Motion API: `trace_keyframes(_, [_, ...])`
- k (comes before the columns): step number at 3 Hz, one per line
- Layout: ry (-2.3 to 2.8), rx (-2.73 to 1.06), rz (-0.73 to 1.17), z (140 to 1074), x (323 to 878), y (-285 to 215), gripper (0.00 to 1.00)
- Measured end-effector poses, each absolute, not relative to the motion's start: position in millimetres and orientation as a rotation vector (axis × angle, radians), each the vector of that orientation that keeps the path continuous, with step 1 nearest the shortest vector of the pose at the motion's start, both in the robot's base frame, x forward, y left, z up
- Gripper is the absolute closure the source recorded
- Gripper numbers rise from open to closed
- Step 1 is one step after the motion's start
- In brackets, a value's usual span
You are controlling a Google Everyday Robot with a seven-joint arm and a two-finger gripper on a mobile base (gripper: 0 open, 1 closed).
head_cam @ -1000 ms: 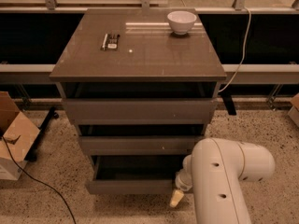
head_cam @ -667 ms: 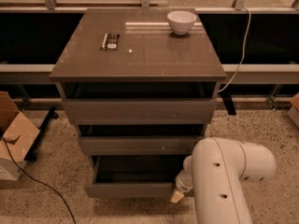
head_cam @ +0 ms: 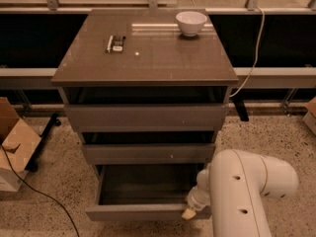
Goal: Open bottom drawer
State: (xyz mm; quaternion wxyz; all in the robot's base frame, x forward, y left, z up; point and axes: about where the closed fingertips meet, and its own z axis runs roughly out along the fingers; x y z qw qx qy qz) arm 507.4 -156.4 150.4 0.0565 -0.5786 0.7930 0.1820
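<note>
The grey-brown cabinet [head_cam: 143, 78] has three handle-less drawers. The bottom drawer [head_cam: 136, 212] is pulled out well past the two above it, and its plain grey interior [head_cam: 143, 184] shows. My white arm [head_cam: 242, 186] reaches in from the lower right. My gripper [head_cam: 189, 213] is at the right end of the bottom drawer's front edge, touching or hooked on it. The top drawer front [head_cam: 145, 116] and the middle drawer front [head_cam: 148, 153] are only slightly out.
A white bowl [head_cam: 191, 22] and a small dark device [head_cam: 115, 43] lie on the cabinet top. A cardboard box [head_cam: 14, 144] and a black cable [head_cam: 39, 194] are on the floor at the left. A white cord [head_cam: 252, 58] hangs at the right.
The bottom drawer has slid a little further out toward the camera, and my gripper has moved with its front edge.
</note>
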Motion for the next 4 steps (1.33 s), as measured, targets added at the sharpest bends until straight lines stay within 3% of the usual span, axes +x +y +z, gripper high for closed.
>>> trace_keyframes(1, [2.406, -1.755, 0.552, 154.6, 507.4, -156.4, 0.82])
trace_keyframes(4, [2.432, -1.722, 0.632, 153.3, 486.3, -155.1, 0.05])
